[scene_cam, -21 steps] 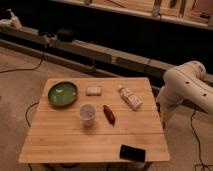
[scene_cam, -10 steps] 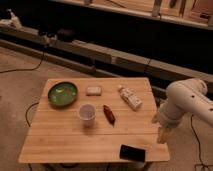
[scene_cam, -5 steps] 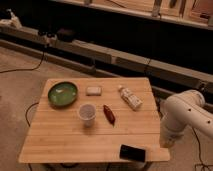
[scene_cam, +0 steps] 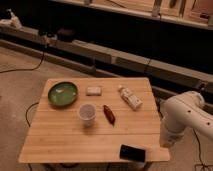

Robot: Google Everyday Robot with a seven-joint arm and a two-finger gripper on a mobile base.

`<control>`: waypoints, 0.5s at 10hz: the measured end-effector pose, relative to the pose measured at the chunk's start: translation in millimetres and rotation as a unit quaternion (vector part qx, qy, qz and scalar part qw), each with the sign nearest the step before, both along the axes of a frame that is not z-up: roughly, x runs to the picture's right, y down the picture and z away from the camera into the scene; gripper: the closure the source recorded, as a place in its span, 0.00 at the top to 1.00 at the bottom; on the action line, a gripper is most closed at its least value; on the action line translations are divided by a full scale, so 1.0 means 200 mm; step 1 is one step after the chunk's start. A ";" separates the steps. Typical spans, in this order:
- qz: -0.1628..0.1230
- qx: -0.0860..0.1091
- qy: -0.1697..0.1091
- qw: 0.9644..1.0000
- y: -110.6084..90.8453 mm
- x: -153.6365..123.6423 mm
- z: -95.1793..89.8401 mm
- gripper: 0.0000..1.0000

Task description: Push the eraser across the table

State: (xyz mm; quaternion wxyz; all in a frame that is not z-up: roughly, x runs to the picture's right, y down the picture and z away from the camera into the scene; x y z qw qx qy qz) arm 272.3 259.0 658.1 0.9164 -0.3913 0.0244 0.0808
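Hanging gripper near flat black eraser

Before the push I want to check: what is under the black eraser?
The eraser lies flat on the table, near its front right corner; the wood beneath it is covered. The gripper hangs beside the table's right edge.

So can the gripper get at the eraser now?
Probably yes: the gripper hangs off the table's right edge, close to the eraser at the near corner, nothing between them.
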 end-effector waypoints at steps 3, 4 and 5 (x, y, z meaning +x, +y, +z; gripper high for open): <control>0.032 0.041 -0.001 0.999 0.15 -0.08 0.08 0.10; 0.046 0.047 -0.006 0.998 0.21 -0.09 0.09 0.10; 0.052 0.051 -0.008 0.997 0.23 -0.10 0.09 0.10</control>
